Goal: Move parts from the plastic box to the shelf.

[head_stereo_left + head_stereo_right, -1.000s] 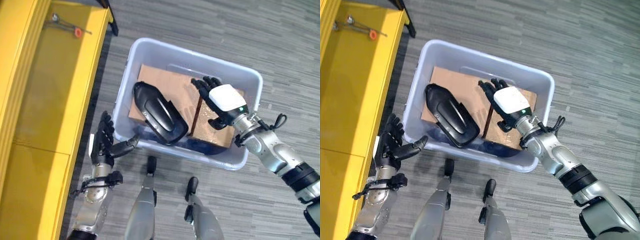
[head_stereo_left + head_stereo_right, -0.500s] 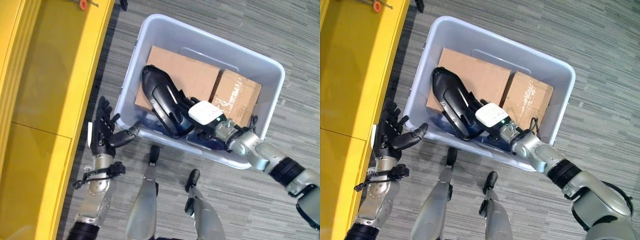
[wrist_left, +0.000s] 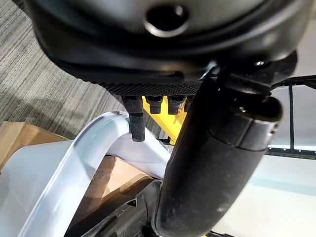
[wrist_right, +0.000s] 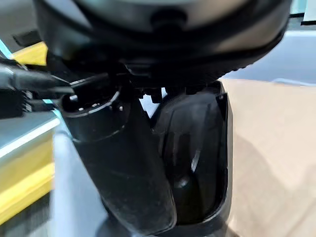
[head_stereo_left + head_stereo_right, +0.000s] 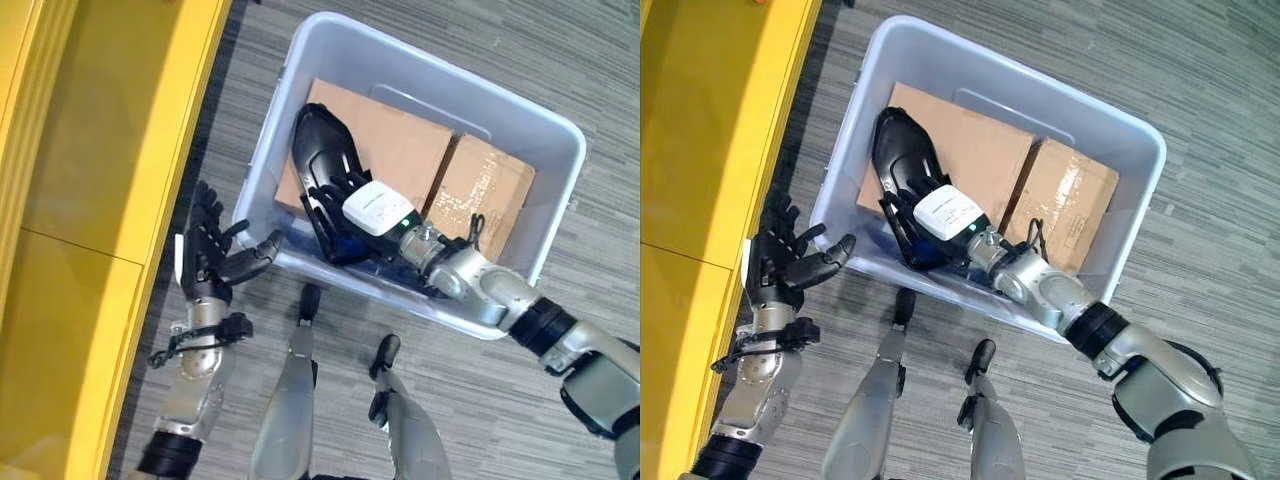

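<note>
The right hand (image 5: 372, 208) lies on the black moulded part (image 5: 318, 160) in the plastic box (image 5: 560, 215); whether it grips is unclear. The left hand (image 5: 205, 250) hovers with fingers spread beside the box, near the yellow shelf (image 5: 90, 150).

Floor (image 5: 520, 40): grey plank-pattern covering with fine streaked grain, boards running diagonally across both eye views, evenly lit with soft shadows. Furniture: one yellow shelf (image 5: 90, 160) along the robot's left side, flat glossy top with a raised lip at its inner edge and a faint seam crossing the surface partway down. Its inner edge borders the grey floor, a narrow dark strip of shadow lying along it.
</note>
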You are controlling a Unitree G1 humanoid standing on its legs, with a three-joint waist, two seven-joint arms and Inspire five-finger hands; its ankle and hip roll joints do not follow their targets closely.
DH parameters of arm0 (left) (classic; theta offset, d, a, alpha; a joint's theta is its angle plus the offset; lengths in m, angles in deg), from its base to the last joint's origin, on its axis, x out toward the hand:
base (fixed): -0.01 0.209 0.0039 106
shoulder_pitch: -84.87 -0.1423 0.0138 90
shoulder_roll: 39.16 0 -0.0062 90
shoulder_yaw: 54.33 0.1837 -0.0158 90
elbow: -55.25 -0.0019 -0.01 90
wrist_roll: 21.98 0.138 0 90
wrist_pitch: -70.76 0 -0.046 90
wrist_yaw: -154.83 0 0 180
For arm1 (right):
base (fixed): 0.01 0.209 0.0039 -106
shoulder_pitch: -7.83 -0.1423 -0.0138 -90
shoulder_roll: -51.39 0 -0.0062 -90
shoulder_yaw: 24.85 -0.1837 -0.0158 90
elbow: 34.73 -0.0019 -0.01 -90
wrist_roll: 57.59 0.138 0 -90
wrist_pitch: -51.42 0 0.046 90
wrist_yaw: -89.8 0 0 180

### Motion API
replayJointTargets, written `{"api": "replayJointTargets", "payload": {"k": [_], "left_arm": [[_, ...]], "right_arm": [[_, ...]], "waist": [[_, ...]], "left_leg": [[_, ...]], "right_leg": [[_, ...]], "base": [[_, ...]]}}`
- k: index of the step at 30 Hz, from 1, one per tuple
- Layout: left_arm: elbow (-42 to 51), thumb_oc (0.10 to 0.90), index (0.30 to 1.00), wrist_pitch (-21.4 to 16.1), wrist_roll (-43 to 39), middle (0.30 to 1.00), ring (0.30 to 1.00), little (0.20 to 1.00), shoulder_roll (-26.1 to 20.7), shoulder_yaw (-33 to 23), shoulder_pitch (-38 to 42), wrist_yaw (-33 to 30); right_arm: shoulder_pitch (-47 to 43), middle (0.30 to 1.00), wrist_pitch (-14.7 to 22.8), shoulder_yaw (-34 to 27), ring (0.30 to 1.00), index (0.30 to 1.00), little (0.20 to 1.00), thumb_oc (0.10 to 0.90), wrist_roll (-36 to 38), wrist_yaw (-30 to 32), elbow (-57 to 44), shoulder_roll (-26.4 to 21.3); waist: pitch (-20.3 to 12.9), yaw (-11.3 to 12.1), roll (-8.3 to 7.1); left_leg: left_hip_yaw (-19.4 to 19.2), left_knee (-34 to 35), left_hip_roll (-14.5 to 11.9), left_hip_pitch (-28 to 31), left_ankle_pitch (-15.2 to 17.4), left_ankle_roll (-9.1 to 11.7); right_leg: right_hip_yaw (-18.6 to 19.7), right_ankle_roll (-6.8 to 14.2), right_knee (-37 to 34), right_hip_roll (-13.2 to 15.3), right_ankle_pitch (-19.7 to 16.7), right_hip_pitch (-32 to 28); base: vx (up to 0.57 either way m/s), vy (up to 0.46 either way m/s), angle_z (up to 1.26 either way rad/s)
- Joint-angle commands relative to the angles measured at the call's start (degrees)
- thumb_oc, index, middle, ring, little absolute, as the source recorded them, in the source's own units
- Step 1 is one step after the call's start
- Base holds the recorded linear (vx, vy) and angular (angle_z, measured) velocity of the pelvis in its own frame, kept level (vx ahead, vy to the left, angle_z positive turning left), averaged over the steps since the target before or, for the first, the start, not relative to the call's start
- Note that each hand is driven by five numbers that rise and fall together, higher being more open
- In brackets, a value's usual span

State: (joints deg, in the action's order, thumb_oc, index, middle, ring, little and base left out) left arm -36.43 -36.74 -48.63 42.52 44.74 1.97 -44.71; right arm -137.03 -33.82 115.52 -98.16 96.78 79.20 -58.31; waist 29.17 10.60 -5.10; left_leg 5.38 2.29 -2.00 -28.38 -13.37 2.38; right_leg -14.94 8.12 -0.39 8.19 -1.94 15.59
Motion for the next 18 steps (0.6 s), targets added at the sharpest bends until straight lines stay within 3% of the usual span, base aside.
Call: {"api": "replayJointTargets", "payload": {"k": [1,7,10,18], "left_arm": [[-1.39,0.9,1.0,1.43,-0.95,1.0,1.0,1.0,0.52,2.76,-1.97,0.88],[-2.35,0.9,1.0,0.44,-2.16,1.0,1.0,1.0,0.95,5.4,0.09,1.38],[-2.87,0.9,1.0,0.03,-2.44,1.0,1.0,1.0,1.21,6.3,0.98,1.53],[-4.54,0.9,1.0,0.46,-2.69,1.0,1.0,1.0,2.73,7.99,3.48,0.44]], "right_arm": [[-8.19,1.0,-0.37,1.84,1.0,1.0,1.0,0.9,-2.5,3.4,1.53,-1.54],[-11.54,1.0,-1.63,5.97,1.0,1.0,1.0,0.9,-3.53,3.38,16.96,1.95],[-11.87,1.0,-2.53,5.04,1.0,1.0,1.0,0.9,-2.14,4.24,23.6,3.1],[-8.3,1.0,-5.62,-7.76,1.0,1.0,1.0,0.9,12.2,10.82,35.2,7.62]], "waist": [[0.62,1.32,-0.65],[0.62,2.81,1.17],[0.62,3.4,2.27],[0.62,3.64,4.0]], "left_leg": [[-1.17,-0.81,-3.82,1.97,3.02,1.85],[0.36,-0.48,-3.06,-0.69,2.24,1.92],[0.89,-0.17,-2.63,-1.28,1.85,1.91],[0.99,0.38,-2.21,-0.67,1.61,1.71]], "right_leg": [[-1.02,0.78,1.61,2.16,-5.71,2.78],[-2.69,0.9,1.65,2.51,-5.89,4.6],[-3.14,0.94,1.62,2.63,-5.93,4.94],[-3.54,0.87,1.68,3.03,-5.9,4.55]], "base": [[-0.02,-0.004,0.15],[-0.01,0.007,0.04],[0.0,0.018,0.1],[0.0,0.036,0.07]]}}
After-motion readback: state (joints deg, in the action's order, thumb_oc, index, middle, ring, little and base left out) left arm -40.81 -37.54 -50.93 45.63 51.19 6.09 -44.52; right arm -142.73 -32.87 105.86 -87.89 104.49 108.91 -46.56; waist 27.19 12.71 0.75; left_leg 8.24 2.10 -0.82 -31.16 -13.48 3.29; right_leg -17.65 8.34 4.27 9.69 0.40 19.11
